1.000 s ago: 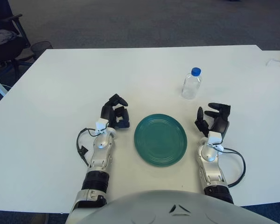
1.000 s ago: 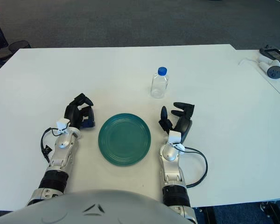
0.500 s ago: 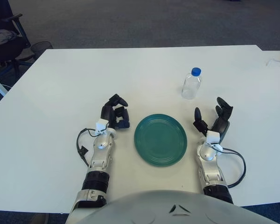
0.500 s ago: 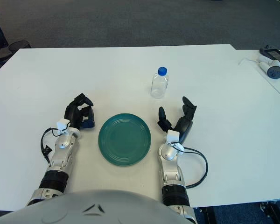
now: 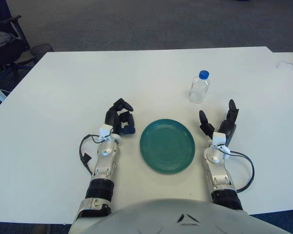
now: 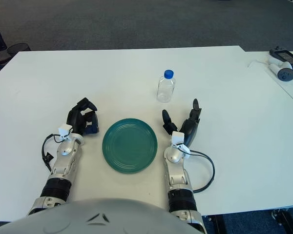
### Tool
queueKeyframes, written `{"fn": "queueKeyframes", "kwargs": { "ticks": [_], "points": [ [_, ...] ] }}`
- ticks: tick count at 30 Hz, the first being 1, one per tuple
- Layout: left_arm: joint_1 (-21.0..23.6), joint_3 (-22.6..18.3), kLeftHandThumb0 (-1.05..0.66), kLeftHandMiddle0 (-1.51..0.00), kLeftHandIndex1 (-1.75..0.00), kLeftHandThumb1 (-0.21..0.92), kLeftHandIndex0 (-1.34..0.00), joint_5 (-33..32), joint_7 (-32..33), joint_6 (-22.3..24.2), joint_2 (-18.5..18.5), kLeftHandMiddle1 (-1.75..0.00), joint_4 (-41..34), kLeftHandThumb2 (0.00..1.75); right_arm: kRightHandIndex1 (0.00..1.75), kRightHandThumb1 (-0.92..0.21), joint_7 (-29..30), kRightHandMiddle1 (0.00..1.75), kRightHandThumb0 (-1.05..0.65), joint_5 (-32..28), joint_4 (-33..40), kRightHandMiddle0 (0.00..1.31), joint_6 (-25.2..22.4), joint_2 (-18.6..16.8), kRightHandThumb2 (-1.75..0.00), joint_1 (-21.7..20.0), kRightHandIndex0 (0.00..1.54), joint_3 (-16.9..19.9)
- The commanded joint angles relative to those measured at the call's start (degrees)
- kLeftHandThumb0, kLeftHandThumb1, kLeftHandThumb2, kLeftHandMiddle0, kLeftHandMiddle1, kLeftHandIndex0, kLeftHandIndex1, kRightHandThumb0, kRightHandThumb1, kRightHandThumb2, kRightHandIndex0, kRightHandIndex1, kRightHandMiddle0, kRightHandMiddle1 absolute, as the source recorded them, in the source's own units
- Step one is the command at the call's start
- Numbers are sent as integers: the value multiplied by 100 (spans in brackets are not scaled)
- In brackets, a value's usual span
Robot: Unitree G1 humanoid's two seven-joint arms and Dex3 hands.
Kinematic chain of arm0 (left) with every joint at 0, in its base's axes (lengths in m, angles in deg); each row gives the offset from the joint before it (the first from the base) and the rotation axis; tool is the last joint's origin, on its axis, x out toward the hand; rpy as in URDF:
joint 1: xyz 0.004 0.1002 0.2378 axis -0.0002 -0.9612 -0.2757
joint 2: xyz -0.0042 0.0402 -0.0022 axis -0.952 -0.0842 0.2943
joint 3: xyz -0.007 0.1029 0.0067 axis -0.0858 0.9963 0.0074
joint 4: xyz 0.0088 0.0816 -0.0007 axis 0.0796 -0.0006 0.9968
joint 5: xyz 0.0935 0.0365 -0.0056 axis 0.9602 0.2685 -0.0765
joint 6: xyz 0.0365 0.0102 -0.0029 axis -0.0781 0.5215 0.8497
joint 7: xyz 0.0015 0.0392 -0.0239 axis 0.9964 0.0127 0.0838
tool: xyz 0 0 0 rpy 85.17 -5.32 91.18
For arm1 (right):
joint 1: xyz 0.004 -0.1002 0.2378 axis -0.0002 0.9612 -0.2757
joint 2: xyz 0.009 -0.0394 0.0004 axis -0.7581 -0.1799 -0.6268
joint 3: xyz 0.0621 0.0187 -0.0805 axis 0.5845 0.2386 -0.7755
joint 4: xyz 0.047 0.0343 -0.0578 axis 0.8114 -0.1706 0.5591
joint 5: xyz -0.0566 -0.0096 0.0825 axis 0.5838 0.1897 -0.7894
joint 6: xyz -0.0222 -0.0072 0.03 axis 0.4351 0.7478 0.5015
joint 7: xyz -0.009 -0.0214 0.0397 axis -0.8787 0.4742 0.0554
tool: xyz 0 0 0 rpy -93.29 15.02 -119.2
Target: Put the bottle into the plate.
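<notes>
A small clear bottle (image 5: 198,87) with a blue cap stands upright on the white table (image 5: 88,78), beyond and right of a round teal plate (image 5: 167,146). My right hand (image 5: 218,123) shows just right of the plate, below the bottle and apart from it, its fingers spread open and holding nothing. My left hand (image 5: 119,117) shows just left of the plate with its fingers curled, empty.
A white cable and a grey device (image 6: 285,70) lie on an adjoining table at the far right. A black chair and a bin (image 5: 41,48) stand off the table's far left corner. The table's front edge runs close to my forearms.
My right hand's fingers have uncurled and spread open, and the hand has shifted slightly left toward the plate. The left hand, bottle and plate have not moved.
</notes>
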Motion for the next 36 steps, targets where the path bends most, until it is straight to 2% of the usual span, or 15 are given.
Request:
{"fn": "queueKeyframes", "kwargs": {
  "ticks": [1, 11, 14, 17, 21, 24, 30, 36],
  "points": [
    [-35, -22, -60, -132, -175, 3, -85, 8, 53, 89, -3, -175, 91, 167, 6, -72, -279, 20, -72, -109, -476, 0, 125, 107, -44, 17, 0, -39],
    [-25, -30, -60, -132, -175, 4, -85, 15, 58, 131, -1, -175, 97, 166, 0, -66, -606, 16, -74, -218, -884, 0, 313, 215, -44, -327, 0, 64],
    [-43, -31, -60, -132, -175, 4, -85, 18, 66, 111, 10, -175, 96, 166, 0, -66, -671, 15, -76, -305, -1061, 0, 202, 246, -44, -590, 0, 139],
    [-40, -37, -60, -132, -175, 4, -85, 2, 58, 124, 15, -175, 90, 166, 0, -66, -648, 12, -80, -330, -1155, 0, -120, 253, -45, -889, 0, 227],
    [-45, -44, -60, -132, -175, 4, -85, 1, 62, 118, 21, -175, 89, 166, 0, -68, -580, 6, -85, -244, -1138, 0, -386, 219, -44, -1059, 0, 213],
    [-62, -46, -60, -132, -175, 3, -85, 23, 83, 87, 27, -175, 87, 167, 0, -73, -552, 2, -89, -138, -1025, 0, -634, 156, -38, -1196, 0, 123],
    [-76, -48, -61, -132, -175, 3, -85, 32, 93, 28, 21, -175, 127, 167, 0, -88, -586, 0, -94, -7, -763, 0, -1012, 131, -24, -1132, 1, -22],
    [-107, -69, -61, -132, -175, 3, -86, -53, 45, 60, 28, -175, 119, 167, 2, -92, -586, 1, -97, 31, -677, 1, -1207, 108, -28, -1141, 4, -85]
  ]
}}
